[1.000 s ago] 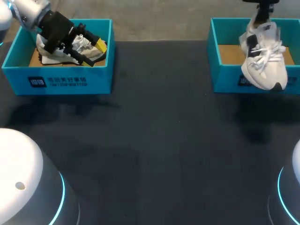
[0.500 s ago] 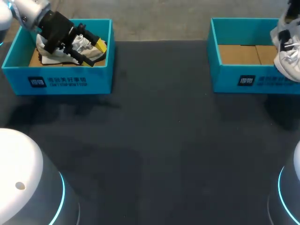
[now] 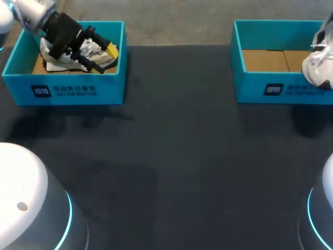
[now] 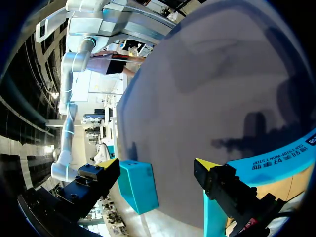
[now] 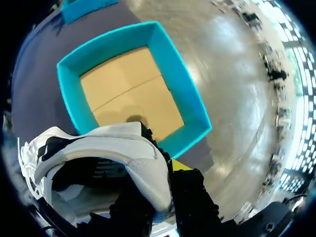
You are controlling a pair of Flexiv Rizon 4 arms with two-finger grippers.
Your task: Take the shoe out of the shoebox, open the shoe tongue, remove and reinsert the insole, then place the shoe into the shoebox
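Holding beige shoe [image 3: 104,61]: shoebox [image 3: 78,91]; white shoe [image 5: 113,148]: right pincer [image 5: 167,174]

2 shoeboxes at the table's far edge, 1 shoe in, 1 shoe out.

Left shoebox [image 3: 78,92] sits far left on the table [image 3: 177,156], right shoebox [image 3: 260,86] far right, well apart, bare table between and before them. Left shoe [image 3: 99,58] lies inside the left shoebox toward its right wall; left gripper [image 3: 99,44] is above the box and shoe, fingers apart. Right shoe [image 3: 318,70] hangs over the right shoebox's right end, above the near wall, right gripper [image 5: 160,187] clamped on its collar from 2 sides.
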